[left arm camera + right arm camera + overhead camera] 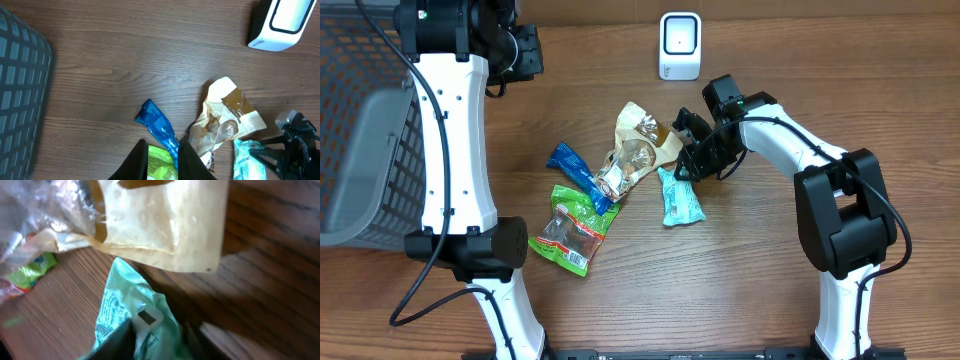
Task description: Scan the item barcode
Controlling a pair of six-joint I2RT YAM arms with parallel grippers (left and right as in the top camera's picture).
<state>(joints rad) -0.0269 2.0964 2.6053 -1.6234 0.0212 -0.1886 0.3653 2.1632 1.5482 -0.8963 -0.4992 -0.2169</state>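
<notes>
Right gripper [150,340] fingers pinch the teal packet's [678,198] top edge.

Bright even light, soft shadows; right wrist view blurred close up.

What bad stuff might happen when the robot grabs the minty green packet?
The right gripper pinches only the top edge of the teal packet, so it might slip out. The tan pouch lies right beside that corner and might get dragged along toward the scanner.
</notes>
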